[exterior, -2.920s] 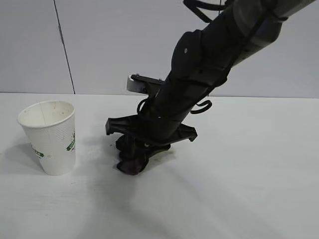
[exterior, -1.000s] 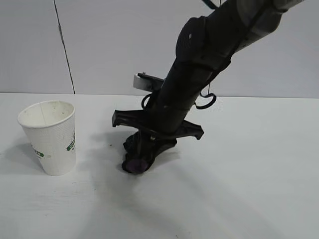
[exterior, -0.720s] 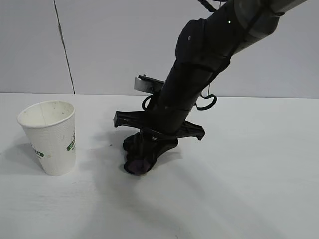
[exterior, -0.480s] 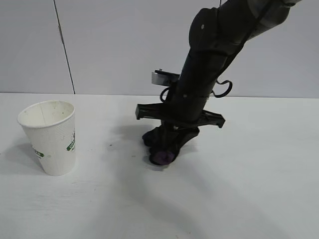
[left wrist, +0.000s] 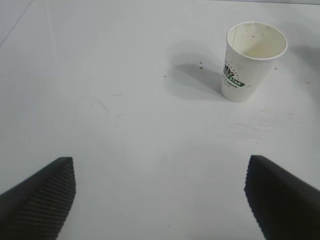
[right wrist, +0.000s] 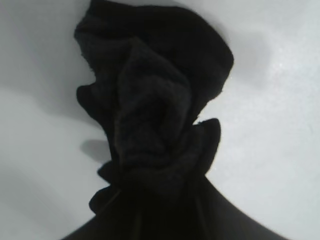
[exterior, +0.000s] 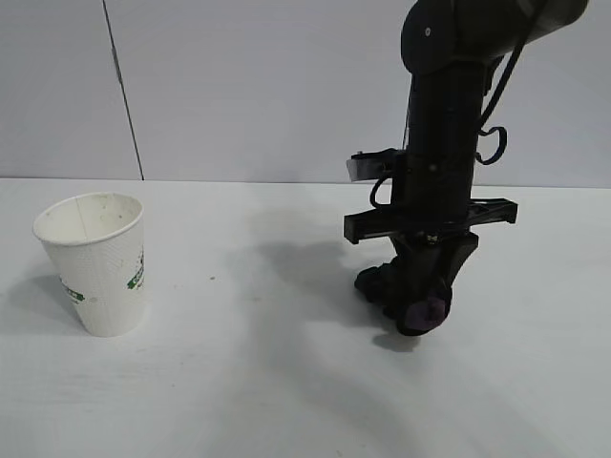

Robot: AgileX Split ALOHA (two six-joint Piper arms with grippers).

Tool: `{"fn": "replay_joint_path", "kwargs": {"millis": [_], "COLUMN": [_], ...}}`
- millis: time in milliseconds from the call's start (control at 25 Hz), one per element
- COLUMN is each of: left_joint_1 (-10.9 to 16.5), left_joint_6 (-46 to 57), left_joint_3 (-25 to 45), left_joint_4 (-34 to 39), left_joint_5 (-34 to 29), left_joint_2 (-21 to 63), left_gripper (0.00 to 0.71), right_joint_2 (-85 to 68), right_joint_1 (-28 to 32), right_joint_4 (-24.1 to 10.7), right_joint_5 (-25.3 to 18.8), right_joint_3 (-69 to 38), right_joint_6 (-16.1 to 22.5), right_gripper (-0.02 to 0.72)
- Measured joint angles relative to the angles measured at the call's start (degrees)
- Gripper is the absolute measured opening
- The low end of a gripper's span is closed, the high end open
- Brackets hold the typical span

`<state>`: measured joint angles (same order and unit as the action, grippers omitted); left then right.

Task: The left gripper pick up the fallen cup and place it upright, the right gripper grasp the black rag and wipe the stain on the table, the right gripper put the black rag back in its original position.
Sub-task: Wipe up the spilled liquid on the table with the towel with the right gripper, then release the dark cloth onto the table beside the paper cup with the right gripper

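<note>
The black rag (exterior: 412, 303) is held bunched in the right tool (exterior: 420, 296), well to the right of the upright cup (exterior: 95, 262), apparently just touching the table (exterior: 286, 382). The left tool (left wrist: 160, 195) is spread wide, pointed toward the cup.

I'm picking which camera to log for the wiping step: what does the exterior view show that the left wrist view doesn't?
Only the exterior view shows the right gripper, pointing down and shut on the black rag at the table. Only the left wrist view shows the left gripper, open and empty, apart from the cup. Both show the cup upright on the white table; neither shows a brown puddle.
</note>
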<state>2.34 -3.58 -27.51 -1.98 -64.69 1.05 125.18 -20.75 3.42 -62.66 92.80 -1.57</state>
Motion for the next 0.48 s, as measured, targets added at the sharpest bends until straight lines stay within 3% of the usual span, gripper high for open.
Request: {"fn": "replay_joint_path", "kwargs": {"millis": [80,120,200,280,360,480], "left_joint_1": [0.00,0.00,0.00,0.00,0.00,0.00], "left_joint_6": [0.00,0.00,0.00,0.00,0.00,0.00], "left_joint_3": [0.00,0.00,0.00,0.00,0.00,0.00], "left_joint_4": [0.00,0.00,0.00,0.00,0.00,0.00], "left_joint_5": [0.00,0.00,0.00,0.00,0.00,0.00], "left_joint_2": [0.00,0.00,0.00,0.00,0.00,0.00], "left_gripper": [0.659,0.659,0.659,0.659,0.659,0.659], "right_joint_2": [0.00,0.00,0.00,-0.04,-0.11,-0.66], "right_joint_1": [0.00,0.00,0.00,0.00,0.00,0.00], "right_joint_4": [0.07,0.13,0.19,0.19,0.19,0.13], "right_joint_5": [0.93,1.15,1.20,1.08,0.88,0.83], "right_joint_3": [0.00,0.00,0.00,0.00,0.00,0.00], "right_joint_6": [0.00,0.00,0.00,0.00,0.00,0.00], "right_gripper": [0.130,0.172,0.322,0.520,0.627,0.650]}}
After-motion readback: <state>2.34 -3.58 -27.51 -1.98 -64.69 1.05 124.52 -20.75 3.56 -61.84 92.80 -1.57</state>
